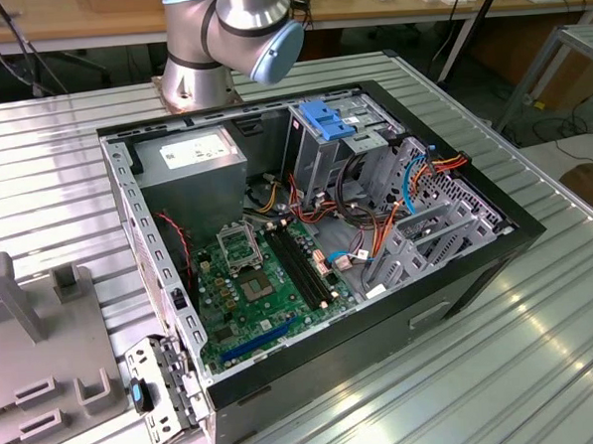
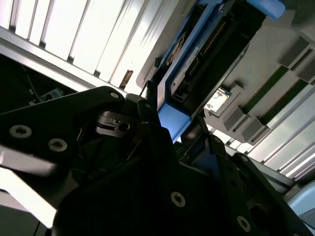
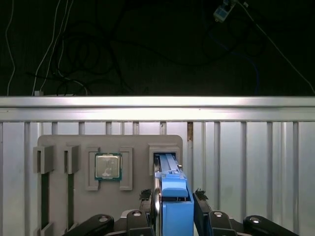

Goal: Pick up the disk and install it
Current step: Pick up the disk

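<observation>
Squarely within the pincer (image 3: pixel 174 194), pinched on edge, the disk (image 3: pixel 176 212) points its long axis straight ahead toward the grey holder (image 3: pixel 133 199).

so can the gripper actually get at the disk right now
Looks like yes: in both wrist views the gripper is closed on the disk by its light-blue bracket. It holds the disk on edge above the grey fixture tray, with nothing in the way.
</observation>
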{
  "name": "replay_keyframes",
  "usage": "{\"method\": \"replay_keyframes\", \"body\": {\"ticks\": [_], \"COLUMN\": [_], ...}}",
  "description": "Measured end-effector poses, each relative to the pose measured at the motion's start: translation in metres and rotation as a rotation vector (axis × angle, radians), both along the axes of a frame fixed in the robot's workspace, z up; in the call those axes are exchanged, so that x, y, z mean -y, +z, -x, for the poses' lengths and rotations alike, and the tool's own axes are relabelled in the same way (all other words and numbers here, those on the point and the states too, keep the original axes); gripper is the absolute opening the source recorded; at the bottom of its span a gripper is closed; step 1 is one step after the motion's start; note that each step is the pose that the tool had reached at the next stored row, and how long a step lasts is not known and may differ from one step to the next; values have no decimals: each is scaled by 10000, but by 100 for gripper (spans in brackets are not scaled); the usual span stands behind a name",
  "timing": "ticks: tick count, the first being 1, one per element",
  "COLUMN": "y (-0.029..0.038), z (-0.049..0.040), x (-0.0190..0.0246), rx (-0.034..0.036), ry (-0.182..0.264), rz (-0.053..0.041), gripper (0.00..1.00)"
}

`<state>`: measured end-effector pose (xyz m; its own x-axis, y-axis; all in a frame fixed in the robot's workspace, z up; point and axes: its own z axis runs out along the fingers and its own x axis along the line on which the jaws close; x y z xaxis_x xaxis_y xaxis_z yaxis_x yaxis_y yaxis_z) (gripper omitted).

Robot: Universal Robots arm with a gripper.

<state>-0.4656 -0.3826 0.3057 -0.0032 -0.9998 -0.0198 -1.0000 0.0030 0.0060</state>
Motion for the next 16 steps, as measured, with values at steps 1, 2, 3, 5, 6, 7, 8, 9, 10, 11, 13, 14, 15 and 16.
{"method": "replay_keyframes", "body": {"ticks": [1,2,3,5,6,7,8,9,10,11,13,14,15,16], "y": [-7,-12,-16,-25,-26,-27,-29,-31,-30,-30,-31,-31,-31,-32], "z": [0,0,0,0,0,0,0,0,0,0,0,0,0,0], "x": [0,0,0,0,0,0,0,0,0,0,0,0,0,0], "rx": [0,-1,-1,0,-1,-1,0,0,-1,-1,0,0,0,-1], "ry": [0,0,0,0,0,0,0,0,0,0,0,0,0,0], "rz": [0,1,0,1,1,1,0,0,0,1,0,0,0,1], "gripper": [45,45,45,45,45,45,45,45,45,45,45,45,45,45]}}
